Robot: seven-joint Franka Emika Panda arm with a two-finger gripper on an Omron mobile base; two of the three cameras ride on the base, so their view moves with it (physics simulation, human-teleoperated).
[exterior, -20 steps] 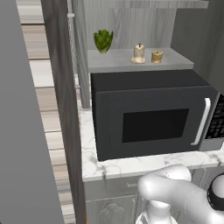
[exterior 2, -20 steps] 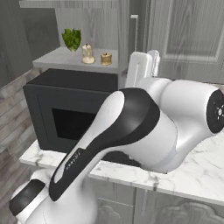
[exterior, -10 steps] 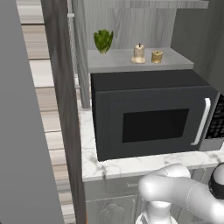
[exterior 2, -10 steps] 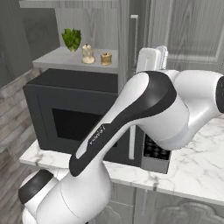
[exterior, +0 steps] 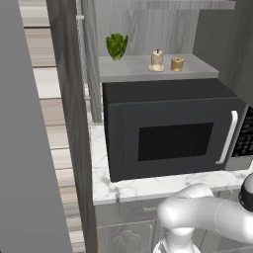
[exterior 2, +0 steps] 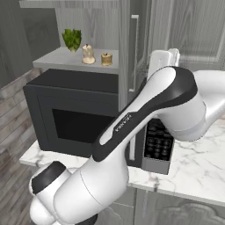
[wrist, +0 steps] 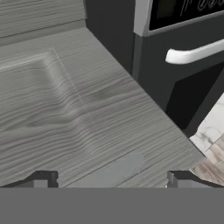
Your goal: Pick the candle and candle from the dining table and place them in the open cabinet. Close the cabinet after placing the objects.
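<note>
The cream candle [exterior: 156, 61] [exterior 2: 88, 54] and the squat tan-gold candle [exterior: 177, 63] [exterior 2: 106, 58] stand side by side on the pale shelf [exterior: 133, 70] of the open cabinet, above the microwave. My gripper [wrist: 111, 179] is open with nothing between its fingertips [wrist: 43, 178]. It faces the grey wood-grain panel of a cabinet door [wrist: 74, 105] at close range. In the right base view my hand [exterior 2: 161, 61] sits just right of the cabinet door's edge and handle [exterior 2: 134, 52]. The dining table is out of view.
A green leafy plant [exterior: 117, 46] stands on the shelf left of the candles. The black microwave [exterior: 168, 128] [wrist: 183, 52] sits on a marble counter [exterior 2: 197, 167] below the shelf. The cabinet's left door [exterior: 69, 123] stands open near the left camera.
My arm's elbow and forearm have swung up and to the right in the right base view. The hand stays by the door edge, and the candles have not moved.
</note>
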